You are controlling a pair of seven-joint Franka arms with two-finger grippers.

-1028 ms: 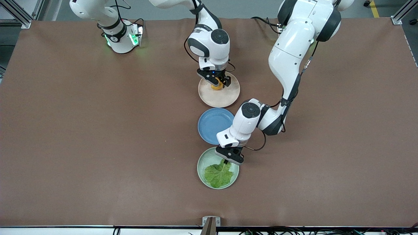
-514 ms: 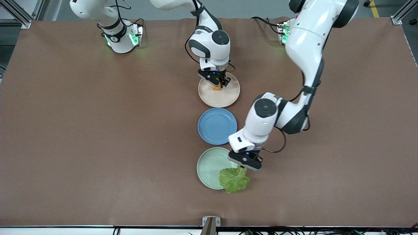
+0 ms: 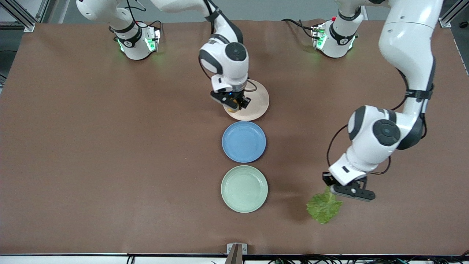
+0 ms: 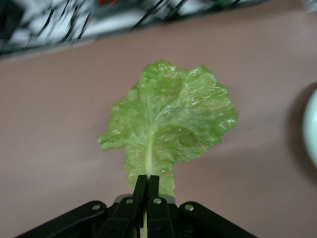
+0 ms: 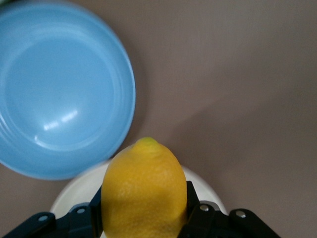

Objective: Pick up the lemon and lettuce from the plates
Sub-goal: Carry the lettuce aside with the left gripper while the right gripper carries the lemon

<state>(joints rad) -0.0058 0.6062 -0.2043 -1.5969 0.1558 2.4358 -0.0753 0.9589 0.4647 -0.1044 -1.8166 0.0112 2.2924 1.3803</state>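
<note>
A brown worktop (image 3: 110, 146) carries three plates in a row running toward the front camera: the beige plate (image 3: 256, 106) farthest, the blue plate (image 3: 244, 142) in the middle, and the green plate (image 3: 244, 188) nearest. The blue and green plates are bare.

The right tool (image 3: 231, 103) is up over the edge of the beige plate that faces the right arm's end of the worktop. Its fingers are clamped on the lemon (image 3: 231, 107), one finger against each side. In the right wrist view the lemon (image 5: 143, 191) sits between the black fingers (image 5: 91, 215) with its pointed end out, and the beige plate's rim (image 5: 74, 191) and the blue plate (image 5: 59, 89) show below it, with bare worktop (image 5: 237, 89) beside them.

The left tool (image 3: 350, 190) hangs over bare worktop, well apart from the green plate and toward the left arm's end. Its fingers are pinched narrow on the stem of the lettuce (image 3: 324, 207), and the leaf dangles below them, casting a shadow on the worktop. In the left wrist view the lettuce (image 4: 171, 124) spreads out from the closed fingertips (image 4: 153, 188), its pale rib running up the middle, and a sliver of the green plate (image 4: 312, 126) shows at the frame's edge.
</note>
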